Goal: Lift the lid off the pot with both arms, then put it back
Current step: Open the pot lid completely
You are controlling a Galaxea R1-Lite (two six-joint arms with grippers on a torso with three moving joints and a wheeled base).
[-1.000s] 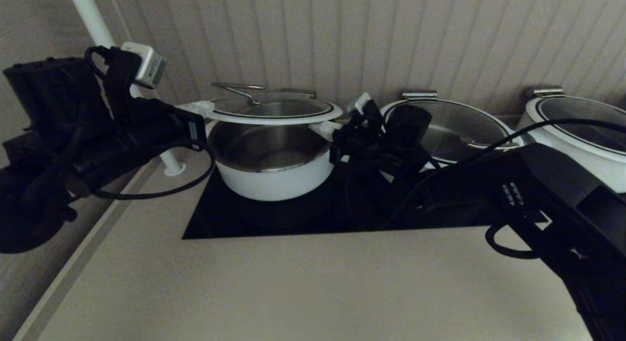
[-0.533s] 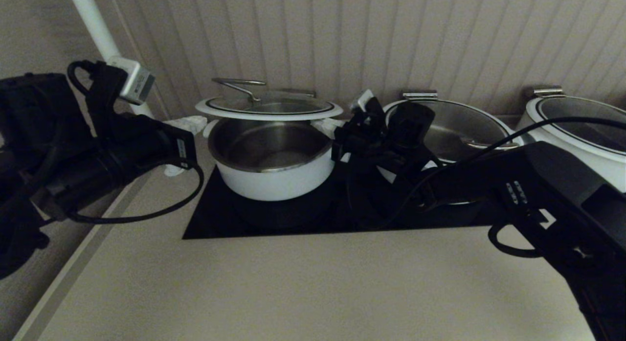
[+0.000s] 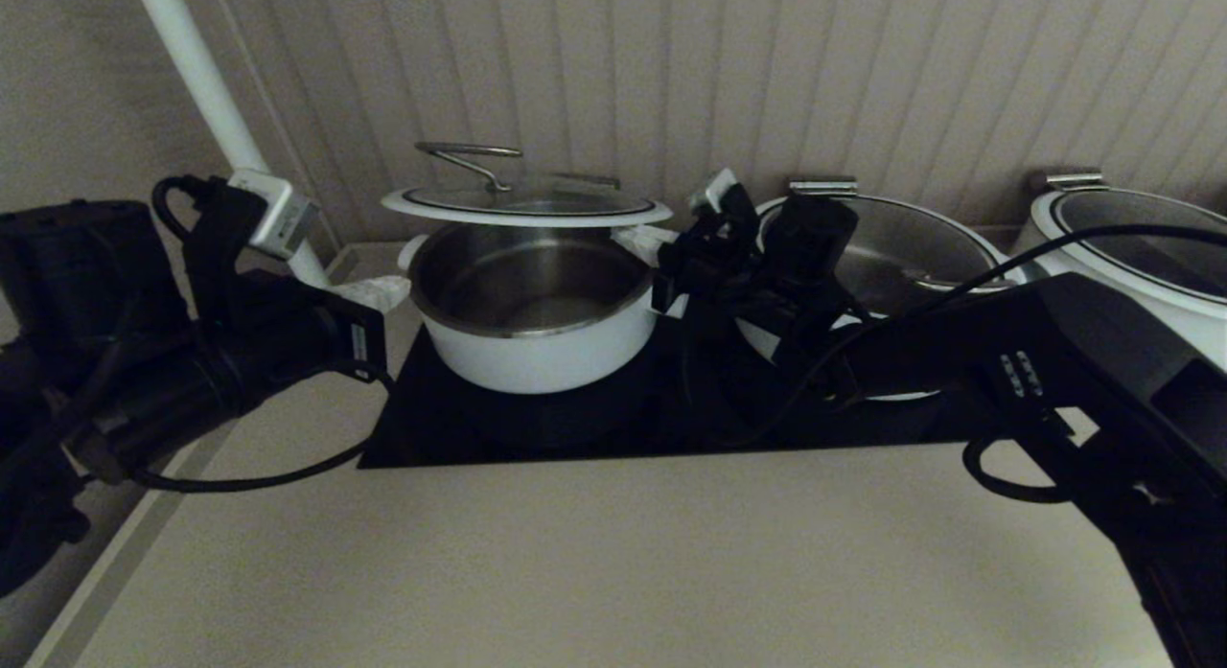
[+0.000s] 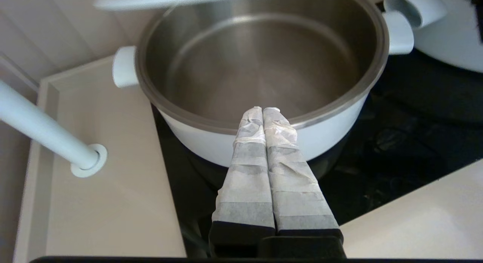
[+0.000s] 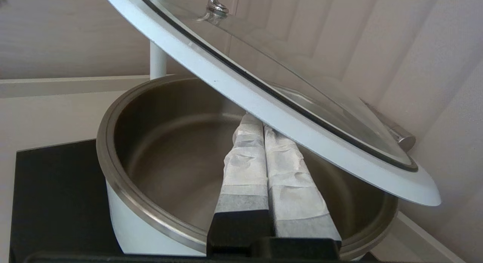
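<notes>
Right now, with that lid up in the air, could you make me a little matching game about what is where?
Things:
1. lid
2. pot
3. left gripper
4. neighbouring pot

States:
A. open and empty, standing on the black hob
B. shut, holding nothing, beside the pot and below the lid
C. raised and tilted, its rim over the shut right gripper
D. covered by its own lid

Pairs: 1-C, 2-A, 3-B, 4-D

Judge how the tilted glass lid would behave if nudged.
The lid looks rigid, its glass probably fragile. It rests unclamped on the shut right gripper, the left gripper hanging lower beside the pot, so a nudge could slide it off.
</notes>
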